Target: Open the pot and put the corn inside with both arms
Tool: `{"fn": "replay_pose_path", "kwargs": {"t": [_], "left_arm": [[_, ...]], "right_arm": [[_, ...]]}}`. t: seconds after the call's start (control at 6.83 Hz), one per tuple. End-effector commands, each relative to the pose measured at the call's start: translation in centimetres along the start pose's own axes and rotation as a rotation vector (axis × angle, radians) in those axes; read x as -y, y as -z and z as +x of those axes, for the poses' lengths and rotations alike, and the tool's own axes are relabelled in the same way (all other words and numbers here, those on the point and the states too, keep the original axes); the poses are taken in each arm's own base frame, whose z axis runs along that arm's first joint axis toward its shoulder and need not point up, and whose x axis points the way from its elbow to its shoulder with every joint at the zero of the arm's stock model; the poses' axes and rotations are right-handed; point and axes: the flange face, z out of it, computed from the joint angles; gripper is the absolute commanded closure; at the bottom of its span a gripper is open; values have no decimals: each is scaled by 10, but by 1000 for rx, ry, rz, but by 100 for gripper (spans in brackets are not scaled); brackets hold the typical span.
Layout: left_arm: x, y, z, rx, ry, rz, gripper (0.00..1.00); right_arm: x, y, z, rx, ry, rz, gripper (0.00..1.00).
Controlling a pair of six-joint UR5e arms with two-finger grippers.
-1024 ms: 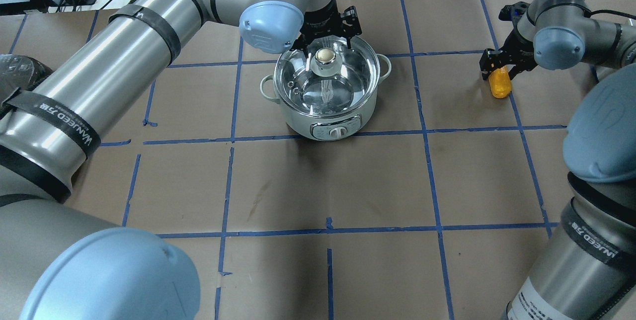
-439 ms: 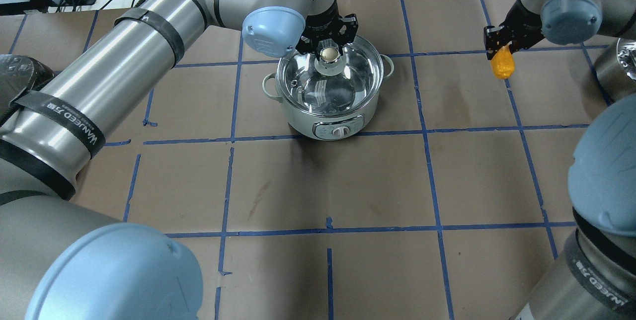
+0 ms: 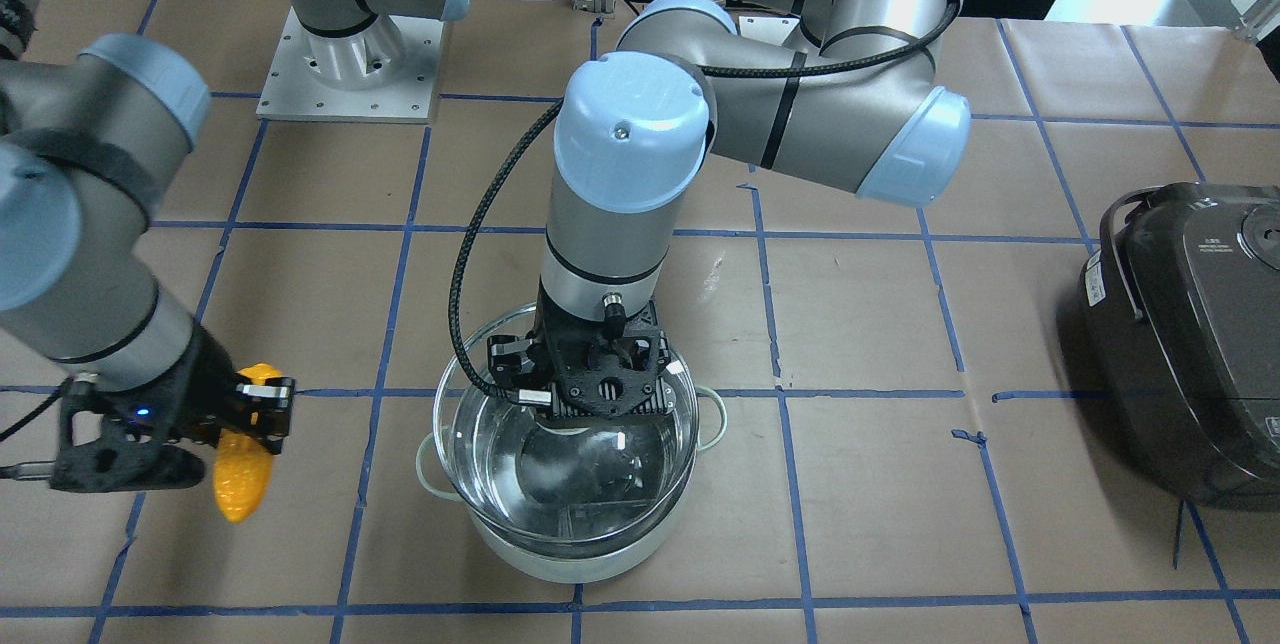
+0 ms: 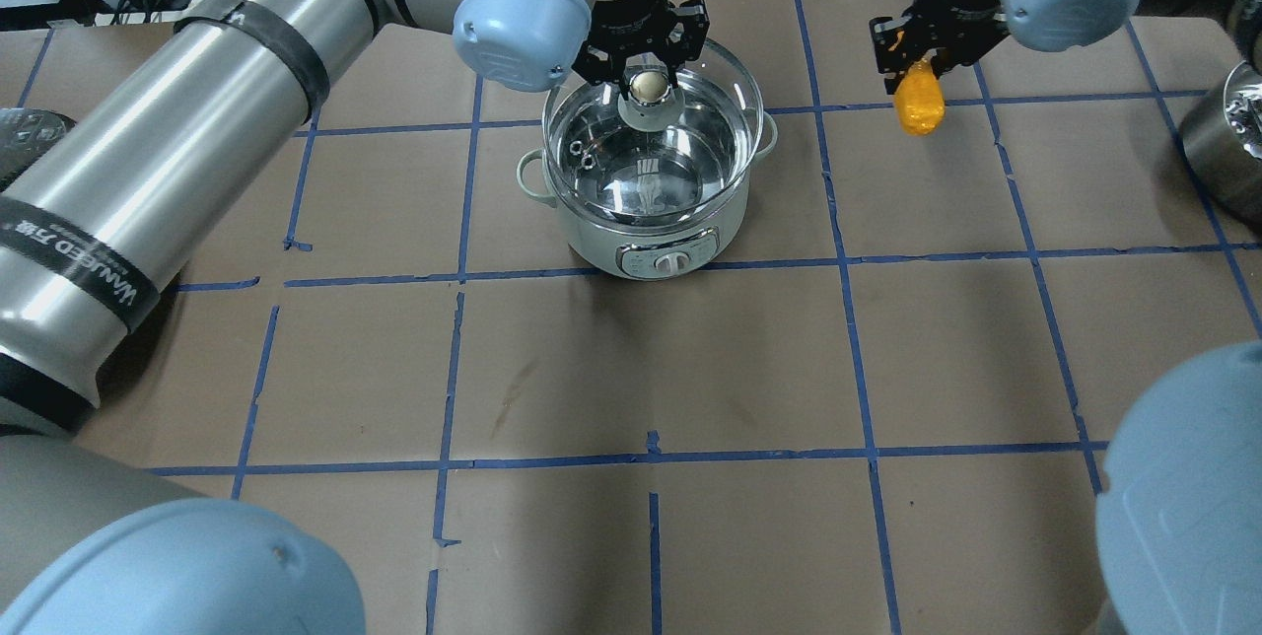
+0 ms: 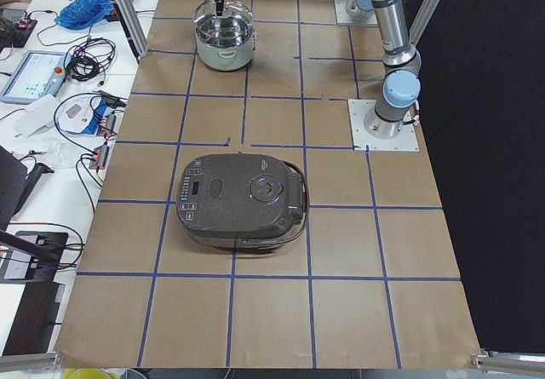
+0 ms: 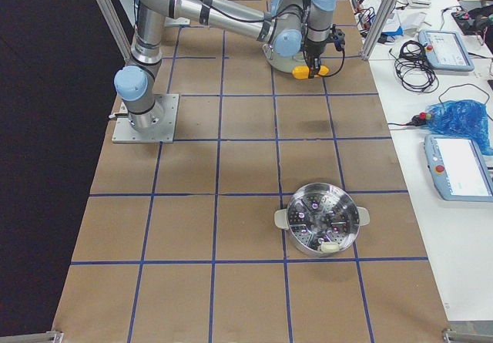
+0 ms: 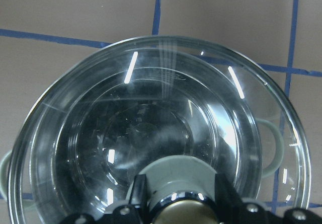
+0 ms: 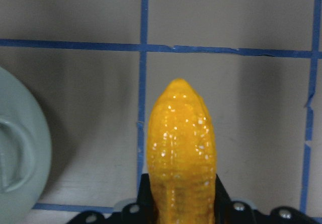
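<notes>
- My left gripper (image 4: 646,81) was clamped on the round knob (image 4: 648,88) of the lid (image 4: 725,88), a clear glass dome raised over the shiny, pale-walled pot (image 4: 651,246).
- My right gripper (image 4: 912,58) pinched the corn (image 4: 918,105): bumpy, yellow-orange, tapered.
- It hung above the table (image 4: 690,369), right of the pot, long axis near level, tip pointing away from me.

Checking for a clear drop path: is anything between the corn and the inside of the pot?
Yes. The glass lid, gripped at its knob by the left hand, covers the pot opening. The corn hangs from the right hand, off to the side.
</notes>
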Motion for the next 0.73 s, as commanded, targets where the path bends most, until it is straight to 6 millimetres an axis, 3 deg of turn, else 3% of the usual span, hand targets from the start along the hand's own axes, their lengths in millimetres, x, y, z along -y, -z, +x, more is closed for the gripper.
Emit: {"fn": "replay_pose_path", "kwargs": {"t": [0.0,0.15,0.29,0.44,0.59], "left_arm": [[15,69,-48,25,-56,-21,86],[44,79,-112,39,-85,-14,86],[73,82,-183,60,-147,-21,86],[89,84,-238,72,-196,-34,86],[100,71,-292,78,-221,-64,86]], "right_arm": [[-13,-12,-119,27,67,17,82],[-14,-21,-173,37,27,41,81],[-3,-29,-215,43,49,65,80],[5,-49,-243,45,67,57,80],[-2,-72,-258,41,88,32,79]]}}
